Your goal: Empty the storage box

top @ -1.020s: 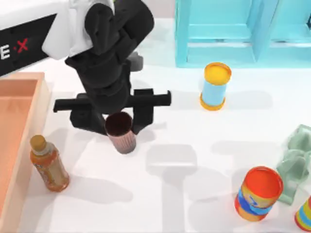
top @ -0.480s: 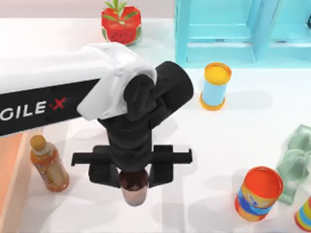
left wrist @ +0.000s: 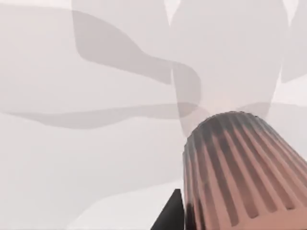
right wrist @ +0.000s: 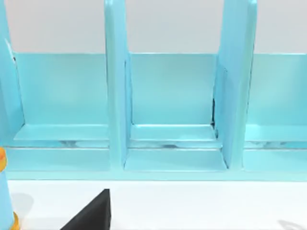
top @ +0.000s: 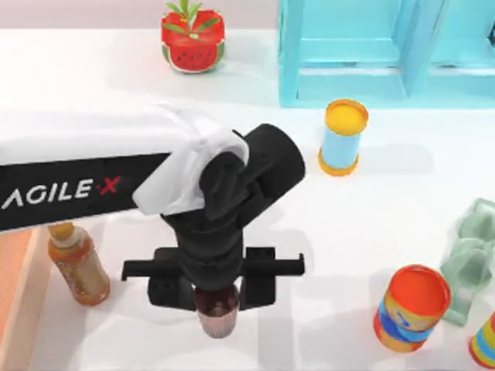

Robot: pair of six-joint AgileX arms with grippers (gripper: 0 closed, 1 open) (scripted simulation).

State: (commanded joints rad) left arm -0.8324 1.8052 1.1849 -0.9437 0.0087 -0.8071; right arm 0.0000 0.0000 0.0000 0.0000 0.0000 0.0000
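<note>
The storage box (top: 17,290) sits at the left edge of the tabletop (top: 340,216), with just a strip of its orange-tan rim and floor in sight under the left arm; what is left inside cannot be told. Outside it stand an amber tea bottle (top: 76,263) just beside the rim, a blue can with orange ends (top: 341,137), an orange and blue can (top: 410,308), a watermelon-printed pot (top: 192,31) and a pale green figure (top: 470,259), so the emptying looks well under way.

The left tool (top: 216,297) is clenched on a ribbed brown cup (top: 217,313), carried well clear of the box, over the near middle of the tabletop. The arm reaches in from the left with its wrist bent down, the tool pointing straight at the surface. In the left wrist view the ribbed brown cup (left wrist: 244,175) hangs over bare white surface, apparently not yet set down.

The right wrist view faces the turquoise shelf frame (right wrist: 168,110); whether the right tool is open cannot be told.
</note>
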